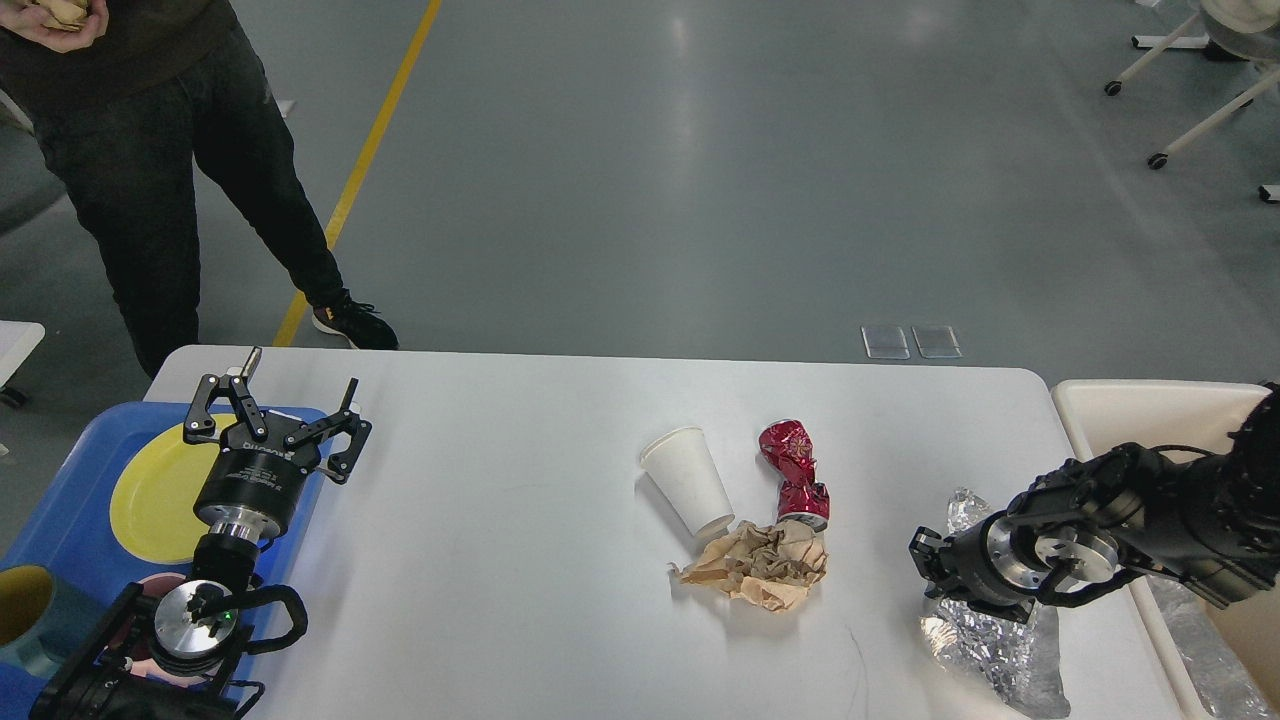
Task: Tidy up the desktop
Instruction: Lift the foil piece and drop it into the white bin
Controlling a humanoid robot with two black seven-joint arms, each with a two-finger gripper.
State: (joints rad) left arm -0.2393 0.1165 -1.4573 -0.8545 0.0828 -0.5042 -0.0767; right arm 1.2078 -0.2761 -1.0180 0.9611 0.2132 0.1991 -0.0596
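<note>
Three litter items—white paper cup (688, 480), crushed red can (795, 473) with long axis 12-to-6, crumpled brown paper (757, 565)—sit mid-desktop (500, 520), at 9 o'clock of the nearer right gripper (925, 560), state unclear; left gripper (275, 400) spread over blue tray (70, 500).

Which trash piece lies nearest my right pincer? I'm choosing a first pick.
The crumpled clear plastic, right by the right pincer; the cup, can and brown paper lie farther left.

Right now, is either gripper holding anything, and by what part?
The left gripper is open over the blue tray, holding nothing. The right gripper is down at the crumpled clear plastic, but its fingers are hidden, so a hold cannot be told.
</note>
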